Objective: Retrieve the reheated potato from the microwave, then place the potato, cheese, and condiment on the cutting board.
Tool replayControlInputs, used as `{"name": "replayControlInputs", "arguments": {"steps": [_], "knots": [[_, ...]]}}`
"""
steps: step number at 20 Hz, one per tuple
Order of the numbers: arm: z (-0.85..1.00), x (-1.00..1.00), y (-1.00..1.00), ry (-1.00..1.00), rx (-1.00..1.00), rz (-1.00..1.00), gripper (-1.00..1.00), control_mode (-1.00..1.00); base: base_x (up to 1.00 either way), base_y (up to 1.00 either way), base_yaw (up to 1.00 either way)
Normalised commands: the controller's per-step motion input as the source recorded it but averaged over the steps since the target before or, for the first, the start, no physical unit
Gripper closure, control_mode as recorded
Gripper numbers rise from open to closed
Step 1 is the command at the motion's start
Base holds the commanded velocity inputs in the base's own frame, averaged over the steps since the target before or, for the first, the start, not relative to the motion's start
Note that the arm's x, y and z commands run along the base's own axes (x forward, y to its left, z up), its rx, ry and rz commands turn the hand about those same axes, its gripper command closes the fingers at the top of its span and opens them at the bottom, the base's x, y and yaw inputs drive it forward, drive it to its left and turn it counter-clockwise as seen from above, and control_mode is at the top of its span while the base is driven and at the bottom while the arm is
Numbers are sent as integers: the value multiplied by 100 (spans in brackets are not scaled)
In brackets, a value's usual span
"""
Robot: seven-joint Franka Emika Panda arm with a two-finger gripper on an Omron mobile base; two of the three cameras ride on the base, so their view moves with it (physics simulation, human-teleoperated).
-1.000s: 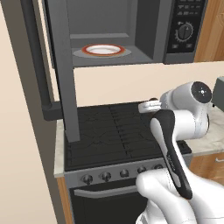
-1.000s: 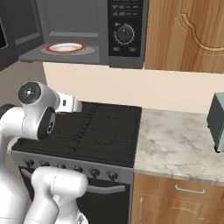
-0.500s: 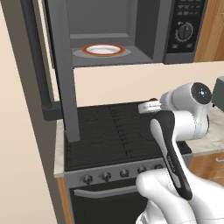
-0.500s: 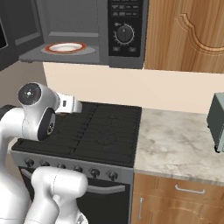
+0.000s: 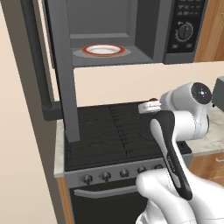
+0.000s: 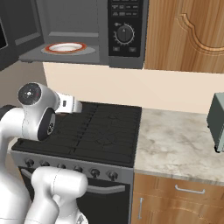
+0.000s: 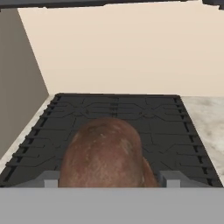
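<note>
A brown potato [image 7: 105,153] sits between the fingertips of my gripper [image 7: 111,179], which is shut on it and holds it above the black stove grates [image 7: 118,111]. The hand [image 5: 148,106] hovers over the front middle of the cooktop, below the microwave [image 5: 183,30]. The microwave door [image 5: 61,65] hangs wide open to the left. Inside lies a white plate with a red rim [image 5: 103,49] with nothing on it. The cheese, condiment and cutting board are out of view.
A black stove [image 6: 100,131] with front knobs lies under the arm. To its right runs a marble counter [image 6: 175,144] with a pale grey-green toaster oven [image 6: 216,120] at the far edge. Wooden cabinets [image 6: 188,35] hang right of the microwave. A wall closes off the left side.
</note>
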Motion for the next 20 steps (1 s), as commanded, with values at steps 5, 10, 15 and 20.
{"name": "replayControlInputs", "arguments": {"steps": [5, 10, 15, 20], "knots": [[0, 0, 0, 0, 0, 0, 100, 100, 0, 0, 0], [0, 0, 0, 0, 0, 0, 100, 100, -24, -4, 0], [0, 0, 0, 0, 0, 0, 100, 100, -59, -13, 0], [0, 0, 0, 0, 0, 0, 100, 100, -44, -14, -6]]}}
